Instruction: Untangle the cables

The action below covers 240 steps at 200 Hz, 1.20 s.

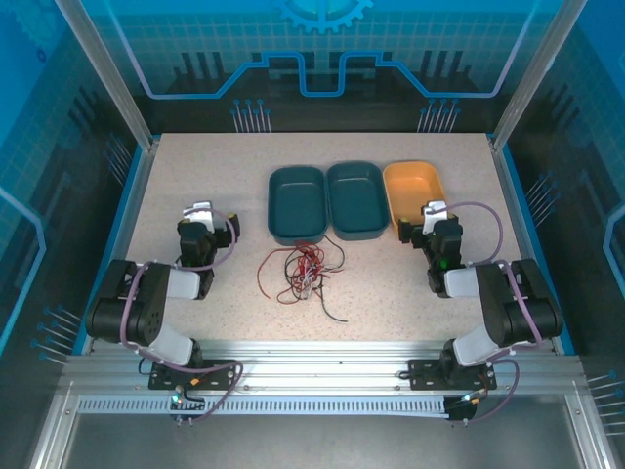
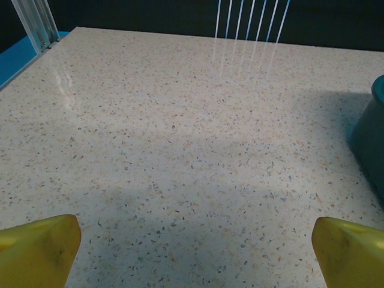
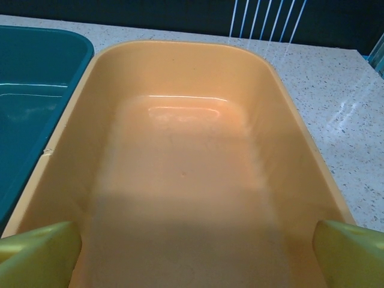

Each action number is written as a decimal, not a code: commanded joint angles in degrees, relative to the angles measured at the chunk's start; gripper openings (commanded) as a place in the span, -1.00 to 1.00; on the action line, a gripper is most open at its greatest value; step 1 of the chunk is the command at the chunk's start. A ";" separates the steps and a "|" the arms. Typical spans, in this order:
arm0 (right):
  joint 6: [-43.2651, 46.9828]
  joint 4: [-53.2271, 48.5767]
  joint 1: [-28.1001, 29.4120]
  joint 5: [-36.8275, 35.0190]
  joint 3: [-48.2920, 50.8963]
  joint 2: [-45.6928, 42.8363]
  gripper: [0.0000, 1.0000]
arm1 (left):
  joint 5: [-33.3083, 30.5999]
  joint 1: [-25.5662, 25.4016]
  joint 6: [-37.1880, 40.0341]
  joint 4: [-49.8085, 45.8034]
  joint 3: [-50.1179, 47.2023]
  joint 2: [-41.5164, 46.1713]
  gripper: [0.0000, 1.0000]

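- I see the cables [image 1: 301,272] in a red, white and black heap on the bench [image 1: 195,166], near the two teal trays [image 1: 272,207].
- My left fingers [image 2: 39,249] are wide apart over the bench, holding nothing.
- My right fingers [image 3: 39,252] are wide apart too, over the orange tray [image 3: 300,129], holding nothing.

Bare tabletop [image 2: 180,150] is lying open ahead of my left fingers [image 2: 36,252], a teal tray [image 2: 369,138] crowding their right; my right fingers [image 3: 36,255] are hanging spread over the orange tray [image 3: 180,45], its walls hemming both sides.
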<state>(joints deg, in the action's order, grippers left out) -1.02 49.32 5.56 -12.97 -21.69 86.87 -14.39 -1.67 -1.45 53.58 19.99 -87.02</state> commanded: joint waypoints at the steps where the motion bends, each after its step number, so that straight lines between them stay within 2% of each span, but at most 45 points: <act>1: 0.54 -5.10 -0.28 0.15 -2.84 -3.40 0.99 | -2.07 -0.09 -0.74 -2.34 -0.80 6.10 0.99; 47: 0.13 -11.18 0.60 -4.15 -3.89 -9.33 0.99 | -1.38 -0.17 -3.56 -17.37 0.85 21.73 0.98; 82: -1.91 -17.68 2.37 -8.53 -4.35 -16.34 0.99 | -0.88 -0.17 -10.49 -31.99 3.11 32.94 0.99; 100: -4.46 -24.53 3.80 -11.03 -5.87 -20.44 0.99 | 0.46 -0.25 -15.41 -40.50 4.76 38.21 0.98; 141: -14.18 -47.69 7.94 -14.67 -12.91 -27.20 0.99 | 5.77 -0.49 -24.91 -56.30 7.80 45.97 0.98; 164: -19.48 -58.80 13.29 -16.21 -16.82 -29.35 0.99 | 10.73 -3.32 -29.90 -59.61 6.64 47.03 0.99; 189: -26.06 -68.64 20.07 -16.28 -20.50 -30.51 0.99 | 8.98 -11.28 -35.78 -60.56 3.75 46.32 0.99; 217: -34.68 -77.09 26.17 -12.88 -24.98 -28.17 1.00 | 8.19 -18.14 -42.15 -55.59 0.04 43.72 0.98; 228: -37.58 -78.91 28.07 -10.58 -26.57 -25.93 0.90 | 8.41 -19.42 -43.81 -52.67 -1.49 42.44 0.98; 240: -40.78 -79.63 30.00 -7.06 -28.20 -22.78 0.67 | 8.50 -19.84 -44.54 -50.57 -2.27 40.97 0.98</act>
<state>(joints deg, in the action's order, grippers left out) -31.57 -22.22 32.42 -25.43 -46.13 59.75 -6.55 -20.16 -40.03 -1.50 19.94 -44.10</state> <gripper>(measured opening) 0.914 0.992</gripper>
